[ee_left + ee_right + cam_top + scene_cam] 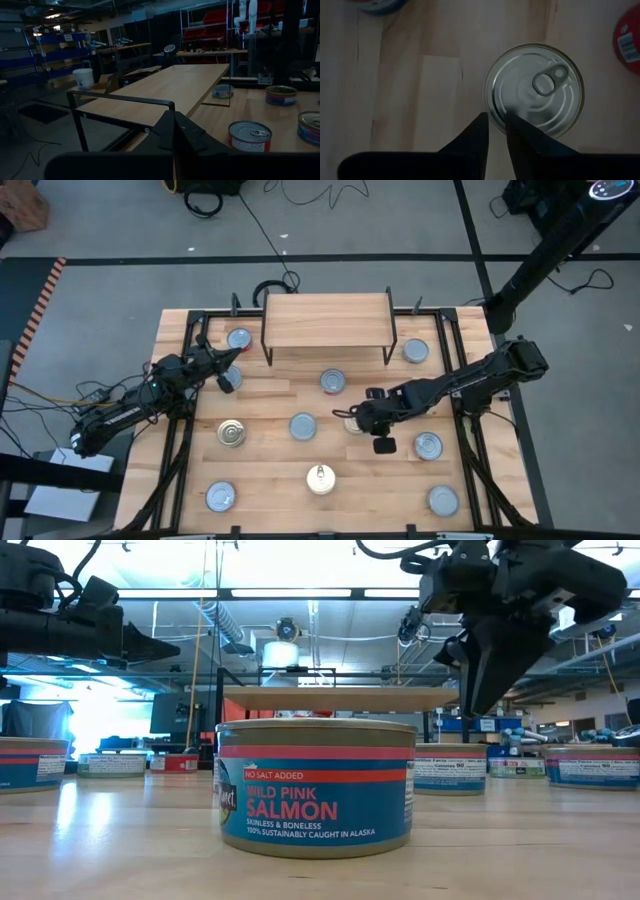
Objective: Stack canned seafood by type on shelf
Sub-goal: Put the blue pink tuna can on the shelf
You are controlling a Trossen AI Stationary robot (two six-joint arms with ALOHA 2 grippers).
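— Looking at the right tool (496, 131): its two dark fingers (472, 142) point straight down with only a narrow gap between them, holding nothing. They hang over the near rim of a short round tin with a silver pull-tab top (534, 90), standing on the slatted wooden tabletop (270, 408).

— And the left tool (226, 364)?

— Closed and empty, off at the left side of the tabletop, near a silver-topped tin (238, 338) by the shelf's left end.

— Where's the shelf?

— The small light-wood board on thin black legs (326, 320) stands at the back, in the middle. Its top is bare.

— The other tins?

— All on the tabletop. A red-sided one (332, 381) sits in front of the shelf, a bluish-topped one (302, 426) near the middle, two gold-topped ones (231, 434) toward the front left and centre. From table height the nearest is a blue-green tin labelled wild pink salmon (315, 788).
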